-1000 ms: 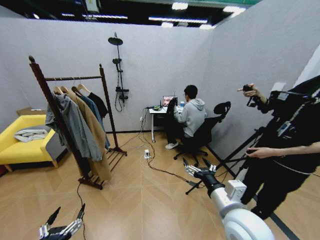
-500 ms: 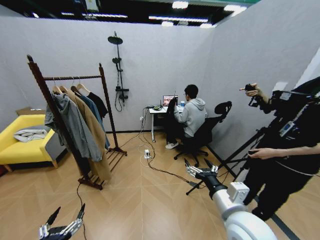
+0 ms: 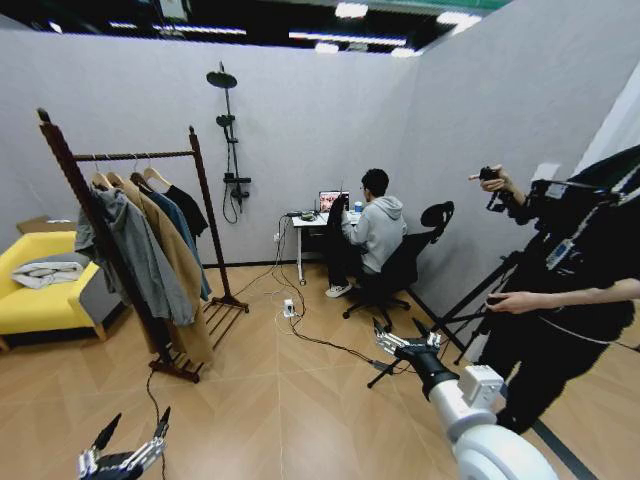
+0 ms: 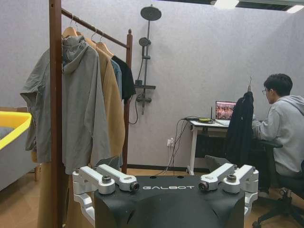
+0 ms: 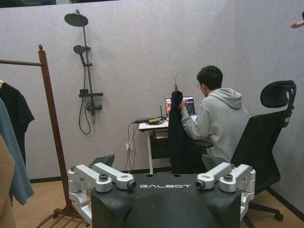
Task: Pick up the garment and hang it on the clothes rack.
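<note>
A black garment (image 5: pixel 176 128) on a hanger with a metal hook is held up by the seated person at the desk; it also shows in the head view (image 3: pixel 336 216) and the left wrist view (image 4: pixel 242 127). The dark wooden clothes rack (image 3: pixel 196 190) stands at the left, carrying a grey hoodie, a tan coat, a blue jacket and another black top (image 3: pixel 186 208). My left gripper (image 3: pixel 135 428) hangs low at the bottom left, open and empty (image 4: pixel 167 186). My right gripper (image 3: pixel 400 335) reaches forward toward the desk, open and empty (image 5: pixel 165 184), far from the garment.
A yellow sofa (image 3: pixel 40 300) stands left of the rack. Cables and a power strip (image 3: pixel 288 308) run across the wooden floor. An office chair (image 3: pixel 400 270) holds the seated person. A standing person with a tripod (image 3: pixel 480 300) is close on the right. A shower-head stand (image 3: pixel 228 150) stands at the back wall.
The whole head view has shifted a little leftward, so the camera has turned right. Both grippers stay open and empty; the right arm sits about where it was in the picture.
</note>
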Controlling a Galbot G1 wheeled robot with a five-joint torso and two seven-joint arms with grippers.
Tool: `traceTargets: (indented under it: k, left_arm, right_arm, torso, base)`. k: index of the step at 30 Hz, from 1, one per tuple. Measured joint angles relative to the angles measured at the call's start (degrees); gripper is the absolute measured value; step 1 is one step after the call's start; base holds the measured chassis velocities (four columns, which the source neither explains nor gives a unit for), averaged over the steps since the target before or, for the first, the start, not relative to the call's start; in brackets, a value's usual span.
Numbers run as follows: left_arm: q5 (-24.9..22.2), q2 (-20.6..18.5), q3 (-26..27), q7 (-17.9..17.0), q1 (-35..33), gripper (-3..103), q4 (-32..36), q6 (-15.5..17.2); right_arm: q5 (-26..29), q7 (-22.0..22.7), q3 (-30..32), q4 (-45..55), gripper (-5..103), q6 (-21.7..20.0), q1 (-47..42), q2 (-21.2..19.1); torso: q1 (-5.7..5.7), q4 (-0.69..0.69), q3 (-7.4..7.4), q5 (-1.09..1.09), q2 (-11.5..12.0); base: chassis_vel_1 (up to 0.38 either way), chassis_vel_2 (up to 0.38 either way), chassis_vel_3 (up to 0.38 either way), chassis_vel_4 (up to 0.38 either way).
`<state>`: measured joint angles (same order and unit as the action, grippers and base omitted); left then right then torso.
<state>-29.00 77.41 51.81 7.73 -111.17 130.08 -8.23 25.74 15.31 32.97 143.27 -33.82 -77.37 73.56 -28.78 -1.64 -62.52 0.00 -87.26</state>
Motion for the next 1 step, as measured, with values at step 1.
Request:
traceTargets:
  k: [1]
  left_arm:
    - [0.0,0.0,0.0,0.0,0.0,100,0.0,0.0]
  right_arm:
    - [-0.1,0.0,0.0,0.0,100,0.0,-0.1,0.1]
  torso:
    - [0.0,0.0,0.0,0.0,0.0]
  base:
    - [0.0,0.0,0.0,0.0]
